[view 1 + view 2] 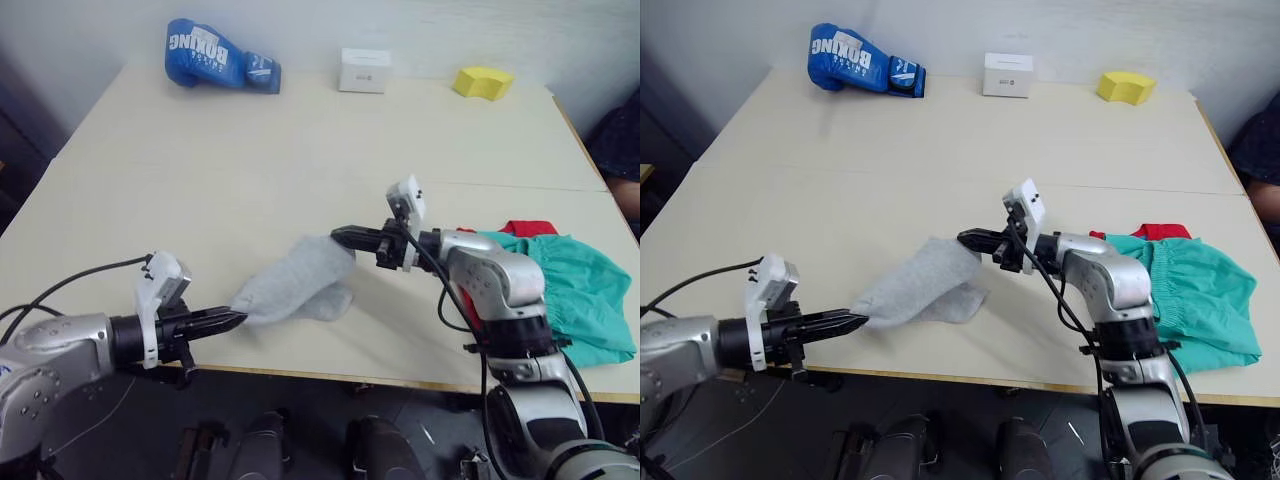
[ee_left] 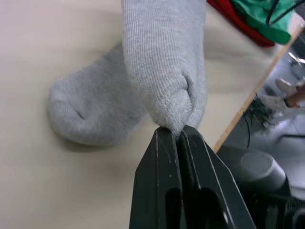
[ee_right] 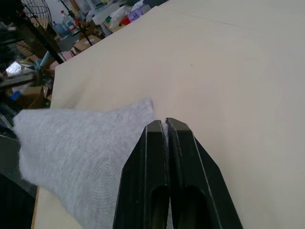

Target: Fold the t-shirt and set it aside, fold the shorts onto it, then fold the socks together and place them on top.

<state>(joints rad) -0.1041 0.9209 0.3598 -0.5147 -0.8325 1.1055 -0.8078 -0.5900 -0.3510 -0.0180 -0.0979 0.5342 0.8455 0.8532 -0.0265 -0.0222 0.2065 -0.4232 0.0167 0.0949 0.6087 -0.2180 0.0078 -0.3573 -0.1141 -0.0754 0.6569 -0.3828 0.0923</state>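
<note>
Two light grey socks (image 1: 295,280) are near the table's front edge. One sock (image 2: 164,62) is stretched just above the table between my grippers. My left gripper (image 1: 240,319) is shut on its bunched end. My right gripper (image 1: 336,235) is shut at its other end, and the cloth (image 3: 81,152) hangs beside the fingers. The other sock (image 2: 90,114) lies flat on the table underneath. The teal-green shorts (image 1: 580,290) lie folded at the right, behind my right arm. The red t-shirt (image 1: 528,228) peeks out from under them.
A blue boxing glove (image 1: 215,55), a white box (image 1: 363,70) and a yellow block (image 1: 483,82) sit along the table's far edge. A person (image 1: 622,150) is at the right edge. The table's front edge (image 1: 330,372) runs just in front of the socks.
</note>
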